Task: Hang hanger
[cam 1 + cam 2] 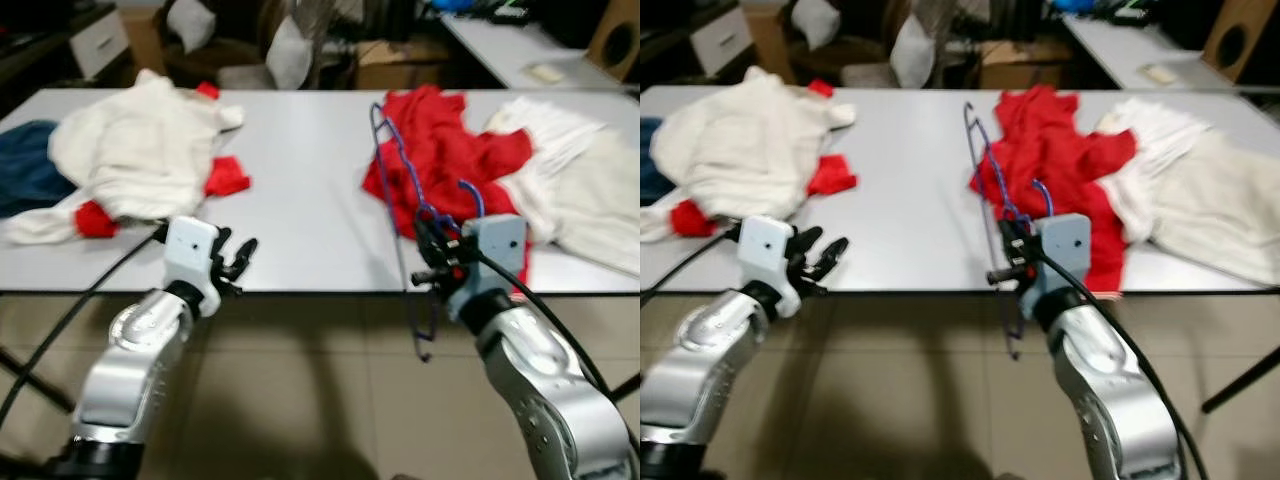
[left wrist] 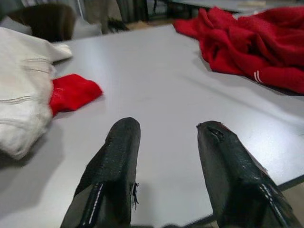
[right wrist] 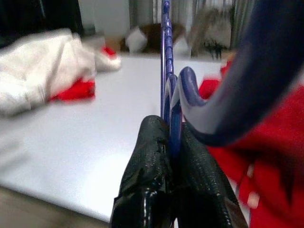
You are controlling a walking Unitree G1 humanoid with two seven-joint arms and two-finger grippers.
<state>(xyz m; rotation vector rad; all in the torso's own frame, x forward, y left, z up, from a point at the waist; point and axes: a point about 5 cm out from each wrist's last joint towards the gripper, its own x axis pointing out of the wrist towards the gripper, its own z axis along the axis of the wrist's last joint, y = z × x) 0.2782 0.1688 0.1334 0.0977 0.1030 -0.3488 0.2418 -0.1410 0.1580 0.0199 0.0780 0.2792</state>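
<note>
- One blue hanger (image 1: 402, 190), pinched in the right hand (image 3: 173, 142) at the worktop's (image 1: 300, 190) near edge, beside one red garment (image 1: 440, 150).
- Left hand (image 2: 166, 156): fingers spread, holding nothing.
- Right wrist view shows the fingers pressed on the wire.

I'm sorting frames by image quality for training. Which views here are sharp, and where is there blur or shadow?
Left wrist view: crisp on the left gripper fingers and grey table. Right wrist view: right gripper fairly sharp, but the blue hanger hook close to the lens and the far clothes are blurred. Head views: slightly soft overall, with shadows on the floor under the table edge.
</note>
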